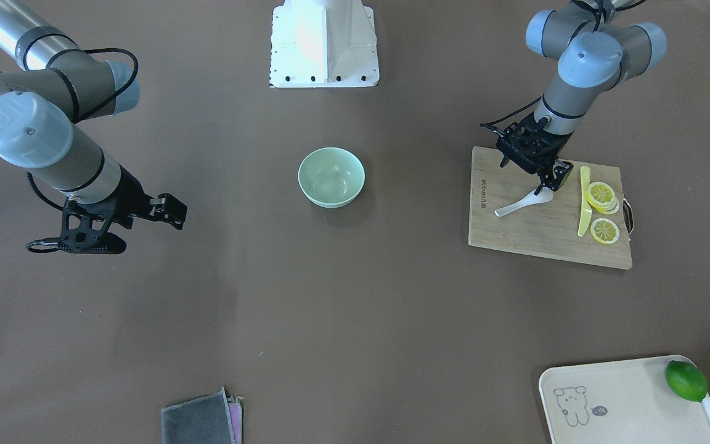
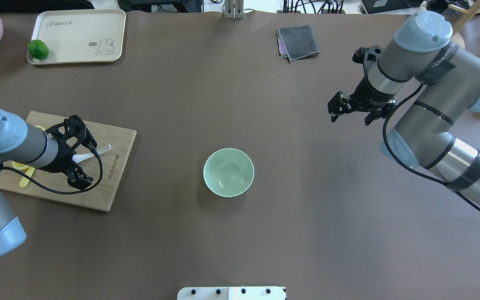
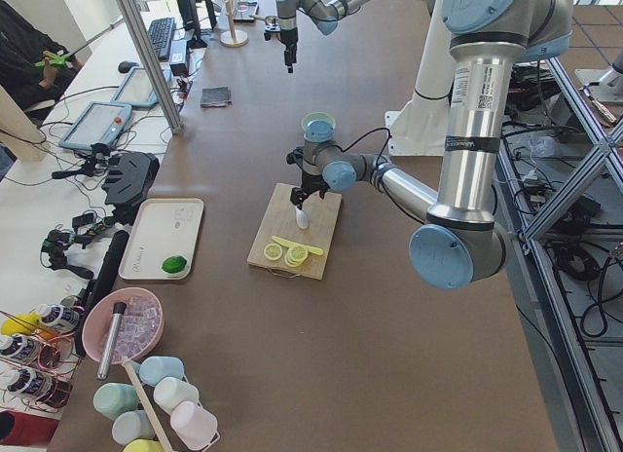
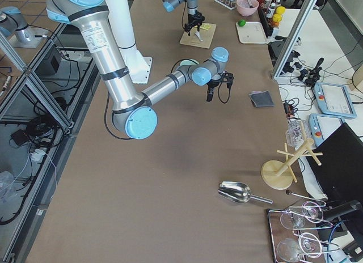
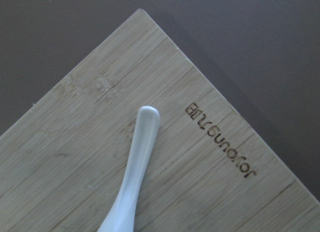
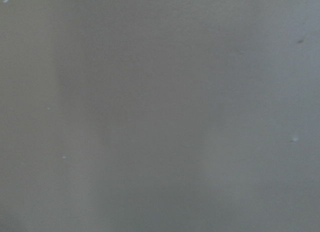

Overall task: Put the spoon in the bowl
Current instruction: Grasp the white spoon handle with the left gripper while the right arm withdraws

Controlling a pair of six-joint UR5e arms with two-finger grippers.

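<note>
At the bottom edge of the front-facing view, a folded grey cloth lies on the brown table, left of centre. In the lower right corner sits a cream tray with a small animal drawing, and a green lime rests at the tray's upper right rim.

Farther back, at the right middle of the frame, lies the wooden cutting board. The spoon is on it near the centre, with its handle pointing toward the lower left and its scoop end under the left gripper. The left gripper points down at the board. Its jaws are spread wide above the scoop end of the spoon, and the handle tip lies low over the wood. The left wrist view shows only the white handle running up from the bottom centre, over the board near its printed lettering. To the right of the spoon, a slim yellow knife lies lengthwise, with lemon slices just beside it.

At about the same depth, in the middle of the frame, the bowl stands upright and empty, well apart from the board and the spoon.

In the overhead view, the right gripper hangs at the upper right above bare table, its jaws spread apart with nothing between them.

Farthest back, at the top centre of the front-facing view, stands the white robot base.
</note>
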